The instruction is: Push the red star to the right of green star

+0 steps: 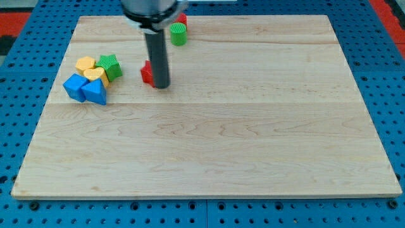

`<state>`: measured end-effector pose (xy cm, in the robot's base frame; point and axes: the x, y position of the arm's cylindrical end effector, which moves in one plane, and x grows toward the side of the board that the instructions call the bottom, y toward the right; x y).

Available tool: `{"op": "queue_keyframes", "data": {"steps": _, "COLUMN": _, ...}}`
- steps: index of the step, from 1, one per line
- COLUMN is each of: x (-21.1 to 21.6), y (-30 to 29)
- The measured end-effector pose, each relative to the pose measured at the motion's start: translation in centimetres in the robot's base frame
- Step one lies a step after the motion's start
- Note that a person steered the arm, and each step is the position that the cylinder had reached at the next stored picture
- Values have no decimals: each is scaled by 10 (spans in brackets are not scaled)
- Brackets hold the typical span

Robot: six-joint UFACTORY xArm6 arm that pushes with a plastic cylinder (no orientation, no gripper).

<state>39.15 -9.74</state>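
Note:
The red star lies on the wooden board, mostly hidden behind my rod. My tip touches the board right at the star's right side. The green star sits to the view's left of the red star, with a gap between them, at the top right of a cluster of blocks.
The cluster holds two yellow blocks, a blue cube and a blue triangular block. A green cylinder stands near the board's top edge, with a red block behind it, partly hidden by the arm.

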Motion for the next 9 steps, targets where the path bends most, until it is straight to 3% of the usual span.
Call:
{"op": "queue_keyframes", "data": {"steps": 1, "x": -11, "y": -35}}
{"op": "queue_keyframes", "data": {"steps": 2, "x": -15, "y": -3}}
{"op": "queue_keyframes", "data": {"steps": 3, "x": -45, "y": 45}}
{"op": "queue_keyframes", "data": {"steps": 5, "x": -97, "y": 24}}
{"op": "queue_keyframes", "data": {"steps": 9, "x": -57, "y": -6}}
